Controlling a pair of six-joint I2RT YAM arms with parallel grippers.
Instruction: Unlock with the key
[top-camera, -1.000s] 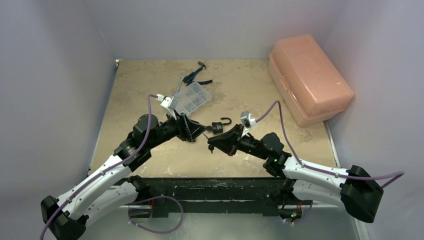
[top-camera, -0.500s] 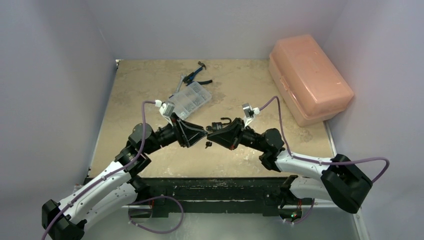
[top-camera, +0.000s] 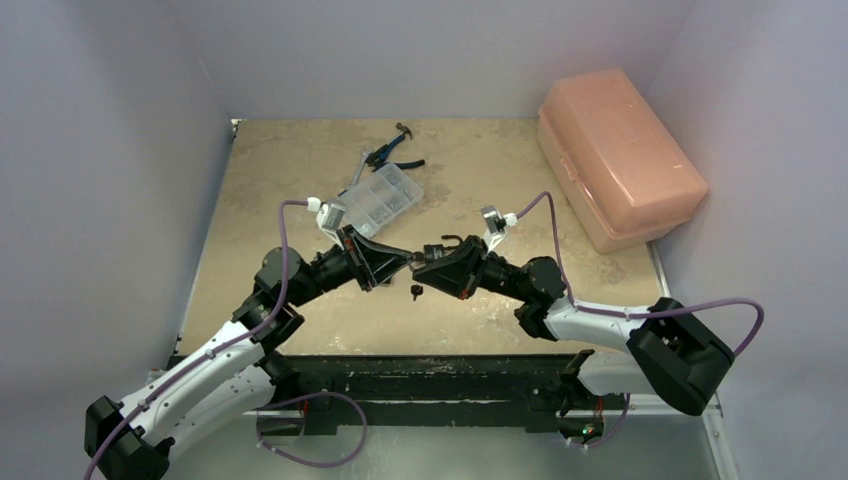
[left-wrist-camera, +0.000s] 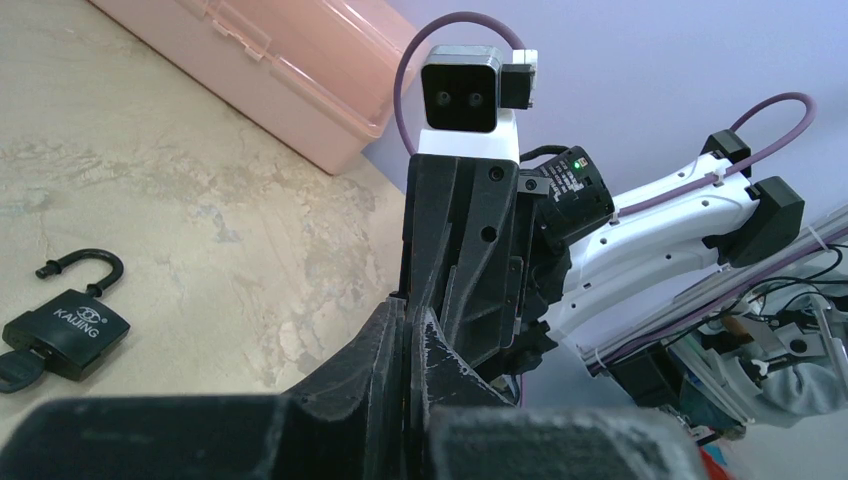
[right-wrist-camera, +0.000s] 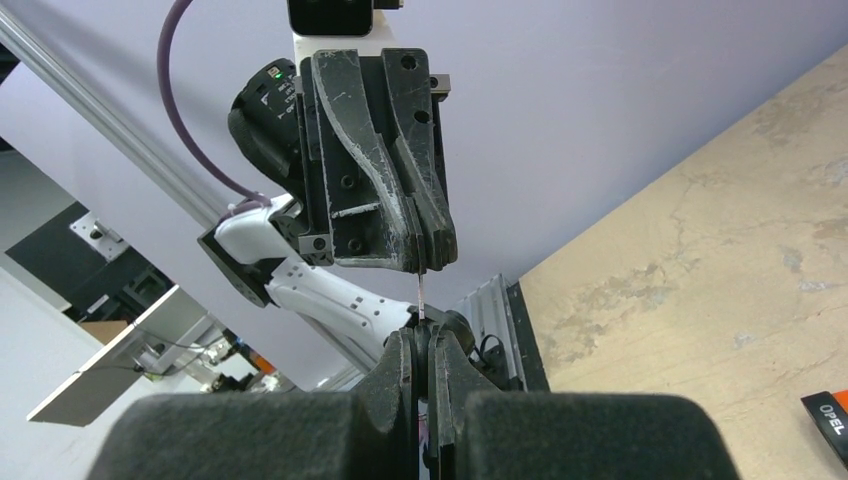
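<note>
My two grippers meet tip to tip above the middle of the table. In the right wrist view, my right gripper (right-wrist-camera: 423, 335) is shut on a key (right-wrist-camera: 422, 292), a thin metal blade seen edge-on. The blade's far end sits between the shut fingers of my left gripper (right-wrist-camera: 425, 264). From above, left gripper (top-camera: 405, 262) and right gripper (top-camera: 421, 265) touch noses, with a small dark piece (top-camera: 416, 291) just below them. The black padlock (left-wrist-camera: 68, 322) lies on the table, shackle swung open, a dark key head at its lower end. From above its shackle (top-camera: 453, 238) and part of its body show behind the right gripper.
A pink plastic box (top-camera: 620, 155) fills the back right corner. A clear parts organiser (top-camera: 382, 197) and blue-handled pliers (top-camera: 392, 152) lie behind the left gripper. A black rail (top-camera: 420, 375) runs along the table's near edge. Purple walls close in on three sides.
The left gripper stood open beside the padlock; now it is shut on the key's blade. The right gripper turned, still nose to nose with it.
</note>
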